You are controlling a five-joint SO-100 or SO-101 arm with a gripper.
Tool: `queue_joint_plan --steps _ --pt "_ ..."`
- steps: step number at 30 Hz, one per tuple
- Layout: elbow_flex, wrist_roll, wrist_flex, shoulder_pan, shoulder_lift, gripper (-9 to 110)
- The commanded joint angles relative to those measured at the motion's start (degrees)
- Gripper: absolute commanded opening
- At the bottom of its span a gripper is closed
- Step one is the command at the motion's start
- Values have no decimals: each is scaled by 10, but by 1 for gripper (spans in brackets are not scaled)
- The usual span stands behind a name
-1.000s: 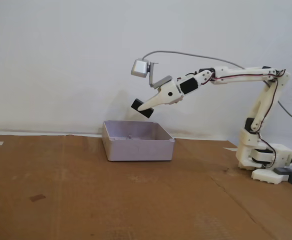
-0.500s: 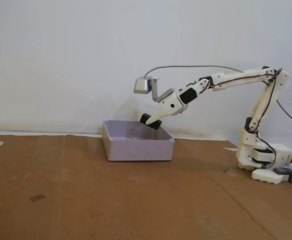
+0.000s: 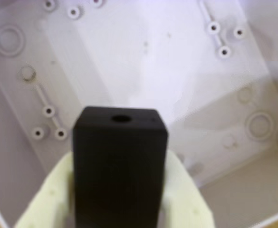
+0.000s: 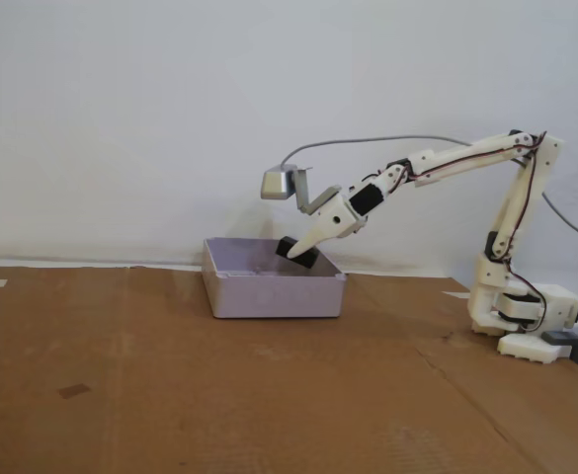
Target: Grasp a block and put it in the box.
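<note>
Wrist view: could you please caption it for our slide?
Gripper holding the black block above the lilac box floor.

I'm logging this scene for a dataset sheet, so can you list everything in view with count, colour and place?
block: one, matte black, held over the box's right part, dipping below its rim in the fixed view; the wrist view shows a round hole in its end face.
box: one, pale lilac-grey, on the cardboard left of the arm's base; its floor has moulded rings and studs.
cardboard sheet: one, brown, covering the table.
wall: white, behind everything.
camera: one, silver-grey, mounted above the end effector.
cable: one, grey, running from the camera along the arm.
arm: one, white, base at right.
end effector: one, cream, shut on the block.
</note>
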State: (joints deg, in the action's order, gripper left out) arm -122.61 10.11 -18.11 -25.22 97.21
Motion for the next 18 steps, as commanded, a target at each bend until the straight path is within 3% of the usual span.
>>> queue_joint_plan --steps 1,18 --pt "38 -7 41 10 3 6" --pt "41 -34 100 11 -68 6"
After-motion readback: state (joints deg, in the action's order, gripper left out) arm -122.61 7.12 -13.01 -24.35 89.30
